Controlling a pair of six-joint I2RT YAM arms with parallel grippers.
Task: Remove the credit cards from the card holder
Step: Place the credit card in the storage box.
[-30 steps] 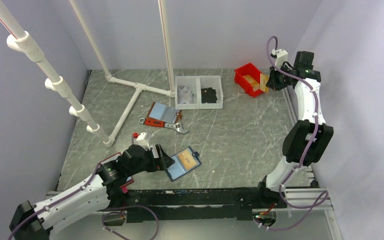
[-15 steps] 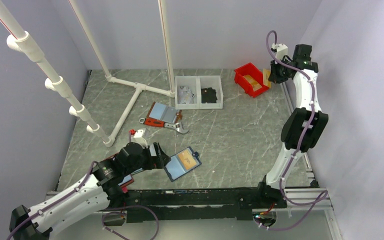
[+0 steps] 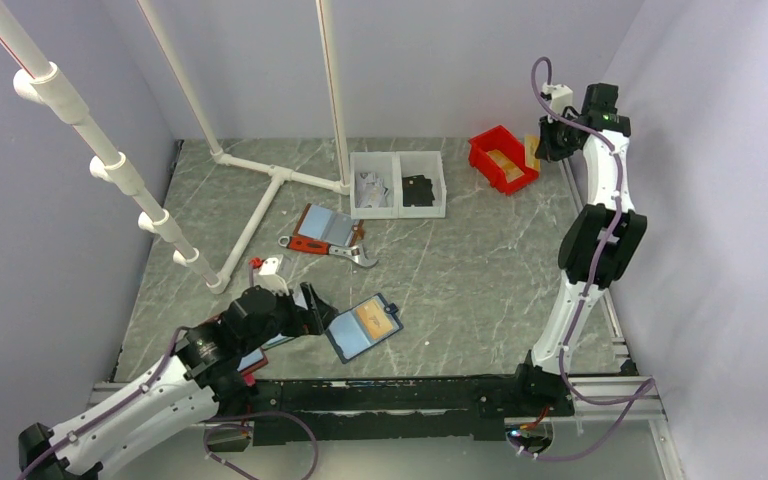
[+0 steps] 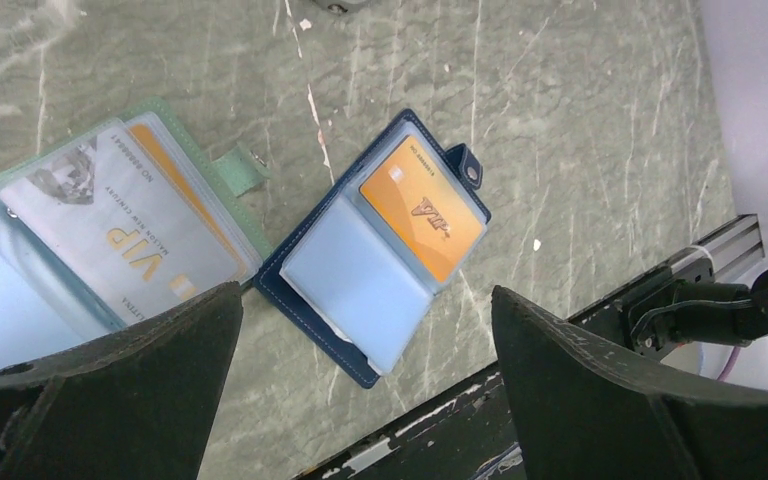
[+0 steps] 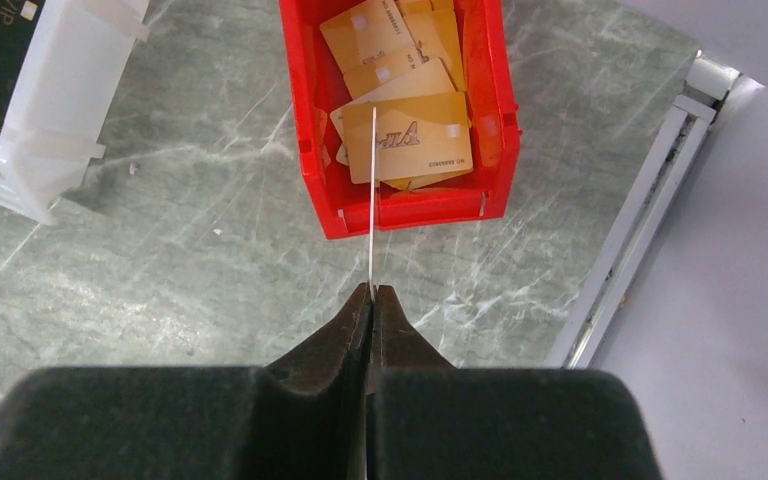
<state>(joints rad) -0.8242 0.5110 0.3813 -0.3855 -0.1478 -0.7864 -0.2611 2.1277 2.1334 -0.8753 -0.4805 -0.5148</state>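
The small navy blue bifold card holder [image 3: 365, 327] lies open on the grey marbled counter [image 3: 460, 280] near its near edge. Its long axis runs near-left to far-right, just right of the left gripper [image 3: 322, 320], whose jaws stand wide and empty; that arm is much the nearer. An orange-gold credit card [image 4: 423, 208] sits in the holder's far-right pocket. At far right, the right gripper [image 5: 372, 292] clamps a thin card [image 5: 373, 200], seen edge-on, above a red plastic bin [image 5: 410, 212] of gold cards [image 5: 400, 130].
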